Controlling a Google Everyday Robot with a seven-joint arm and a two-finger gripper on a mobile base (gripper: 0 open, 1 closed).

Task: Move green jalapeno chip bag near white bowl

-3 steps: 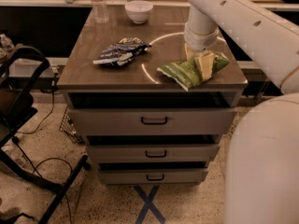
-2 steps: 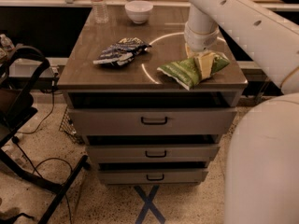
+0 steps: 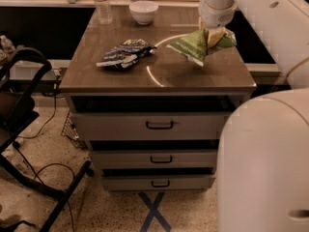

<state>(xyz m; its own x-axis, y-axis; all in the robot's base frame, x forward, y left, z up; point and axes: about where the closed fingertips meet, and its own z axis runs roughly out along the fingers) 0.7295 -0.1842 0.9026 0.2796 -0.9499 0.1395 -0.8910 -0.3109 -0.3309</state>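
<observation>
The green jalapeno chip bag [image 3: 192, 46] hangs tilted above the right side of the cabinet top, its left end pointing left and down. My gripper [image 3: 213, 35] comes down from the white arm at the upper right and is shut on the bag's right part. The white bowl [image 3: 144, 11] stands upright at the far middle of the top, apart from the bag, to its upper left.
A dark blue-and-white chip bag [image 3: 125, 53] lies left of centre on the wooden cabinet top [image 3: 164, 74]. A clear water bottle [image 3: 102, 4] stands left of the bowl. A black chair frame [image 3: 24, 129] is on the left. Part of my white arm [image 3: 263, 163] fills the lower right.
The green bag has been lifted off the cabinet top and carried farther back, toward the bowl, in my gripper. The bowl and the blue bag have not moved.
</observation>
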